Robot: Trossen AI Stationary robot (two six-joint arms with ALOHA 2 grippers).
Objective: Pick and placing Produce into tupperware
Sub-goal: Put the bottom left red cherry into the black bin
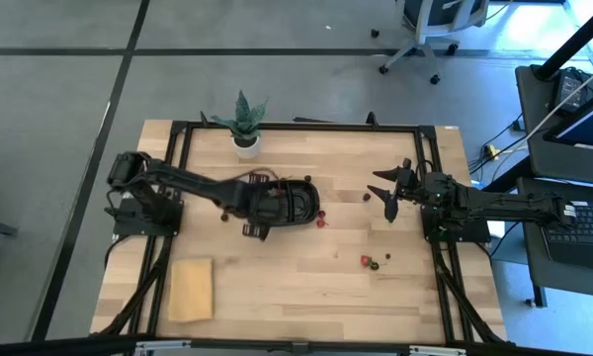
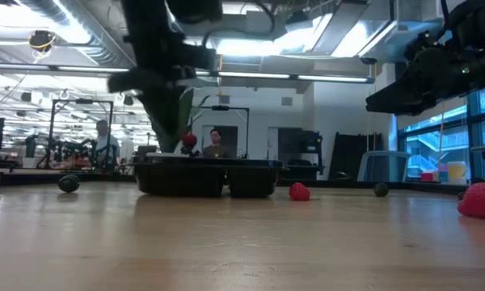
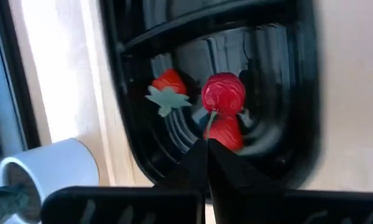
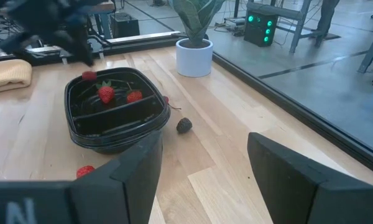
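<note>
Robotics lab, office chair (image 1: 427, 30), test rigs behind, ceiling strip lights (image 2: 307, 78)

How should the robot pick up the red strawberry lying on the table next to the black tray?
Probably from straight above, closing the fingers on the wide sides of the small red strawberry. It lies low on the wooden table, apart from the black plastic tray. The open right gripper is nearest.

The high camera looks straight down on the whole surface (image 1: 306, 287). The low one sits at surface height, level. Both wrist cameras face the tupperware (image 4: 115, 112), the left one closest.
</note>
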